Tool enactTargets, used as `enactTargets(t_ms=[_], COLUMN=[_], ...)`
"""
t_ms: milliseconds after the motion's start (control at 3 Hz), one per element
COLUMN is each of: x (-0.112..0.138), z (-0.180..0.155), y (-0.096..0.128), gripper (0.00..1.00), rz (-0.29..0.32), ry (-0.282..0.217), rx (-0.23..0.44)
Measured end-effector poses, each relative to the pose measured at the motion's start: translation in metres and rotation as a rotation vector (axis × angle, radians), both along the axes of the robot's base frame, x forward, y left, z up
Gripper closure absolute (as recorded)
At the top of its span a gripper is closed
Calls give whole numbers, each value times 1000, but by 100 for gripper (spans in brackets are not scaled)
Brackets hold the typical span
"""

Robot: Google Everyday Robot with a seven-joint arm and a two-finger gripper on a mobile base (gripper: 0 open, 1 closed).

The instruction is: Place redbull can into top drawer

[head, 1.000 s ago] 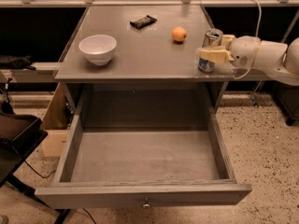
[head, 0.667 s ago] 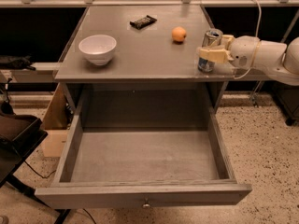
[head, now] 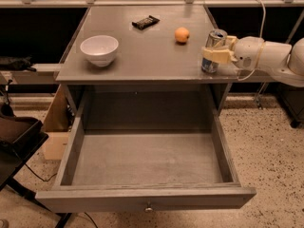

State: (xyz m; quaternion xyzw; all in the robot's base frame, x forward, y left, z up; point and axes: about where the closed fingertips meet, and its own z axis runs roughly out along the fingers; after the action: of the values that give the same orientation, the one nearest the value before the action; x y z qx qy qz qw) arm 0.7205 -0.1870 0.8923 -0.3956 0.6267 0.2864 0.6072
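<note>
Redbull can (head: 216, 38): upright on the counter (head: 142, 61), at its right front corner.
Claw (head: 212, 55): reaches in from the right, closed around the can's middle, one pale finger across its front.
Top drawer (head: 142, 198): pulled fully out below the counter, knob (head: 149, 207) at front centre.
Also on the counter: white bowl (head: 99, 49) at left, orange (head: 182, 34) near the can, dark snack bar (head: 145, 22) toward the back.

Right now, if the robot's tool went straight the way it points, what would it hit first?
Probably the redbull can: the tool sits right against it, at the table's edge.
</note>
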Motion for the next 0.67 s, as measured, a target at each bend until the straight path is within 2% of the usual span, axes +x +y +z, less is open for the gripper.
enactTargets(t_ms=[333,667], x=[0,-14], z=[2,9], y=[5,21], gripper=[100,100], rz=[7,33], ry=[5,9], rx=[-3,-13])
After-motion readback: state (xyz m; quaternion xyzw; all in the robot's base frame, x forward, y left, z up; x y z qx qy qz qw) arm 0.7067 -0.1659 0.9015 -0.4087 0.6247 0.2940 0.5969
